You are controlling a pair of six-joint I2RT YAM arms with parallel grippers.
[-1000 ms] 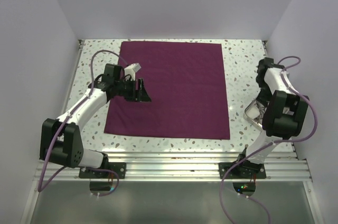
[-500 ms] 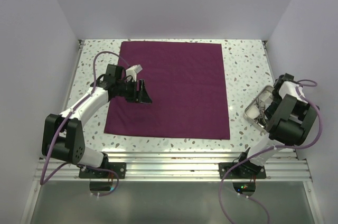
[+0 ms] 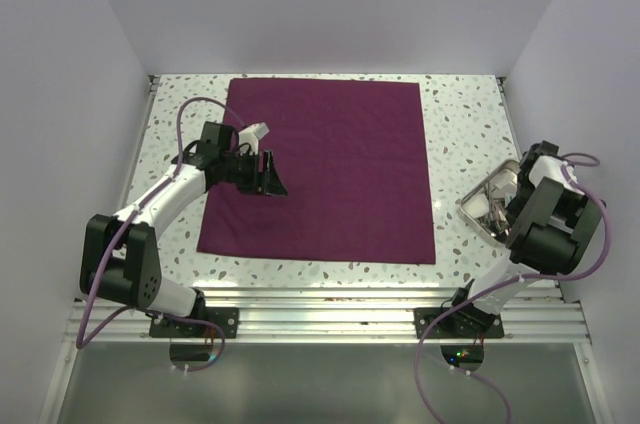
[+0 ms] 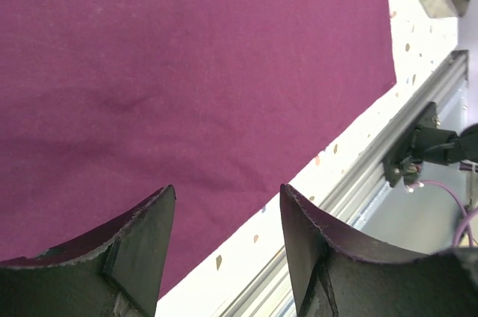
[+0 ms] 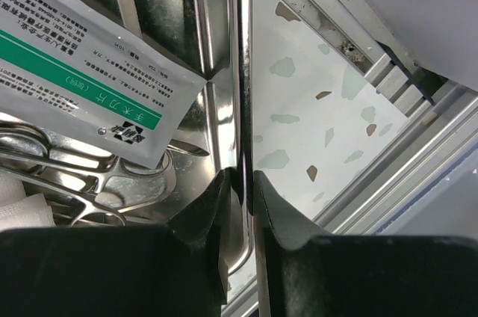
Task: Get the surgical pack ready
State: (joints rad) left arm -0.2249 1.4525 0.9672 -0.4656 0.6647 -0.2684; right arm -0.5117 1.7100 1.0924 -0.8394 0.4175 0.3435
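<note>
White-black arms [image 3: 165, 196], purple cables [image 3: 184, 114]

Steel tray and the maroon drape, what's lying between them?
Nothing: the top view shows only bare speckled tabletop between the tray and the drape.

Overhead, high behind the near edge, looking down on the whole table [image 3: 455, 114]. Left wrist, low over the drape [image 4: 187, 70], facing the near rail [image 4: 358, 196]. Right wrist, tight against the tray [image 5: 213, 25] rim. Drape and tray shared with overhead.
</note>
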